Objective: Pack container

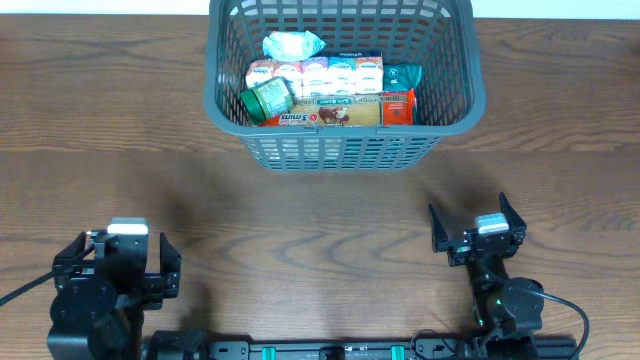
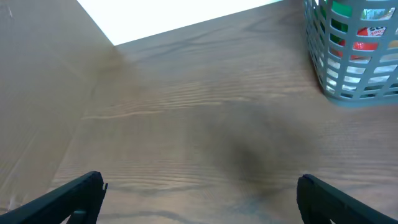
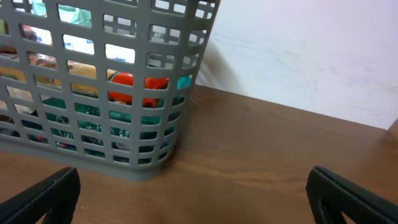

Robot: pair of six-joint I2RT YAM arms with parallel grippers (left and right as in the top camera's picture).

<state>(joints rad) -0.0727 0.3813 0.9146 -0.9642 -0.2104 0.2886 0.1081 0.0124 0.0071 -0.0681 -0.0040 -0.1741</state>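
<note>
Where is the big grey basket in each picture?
Overhead: the basket sits at the top centre, full of groceries.
Left wrist: the basket is in the top right corner, partly cut off.
Right wrist: the basket fills the upper left, close up.
Shared landmark: the brown wooden table under it shows in all three views.

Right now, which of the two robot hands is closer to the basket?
The right hand, which sits just off the basket's near right corner. The left hand is farther back, with a wider stretch of table between it and the basket.
</note>
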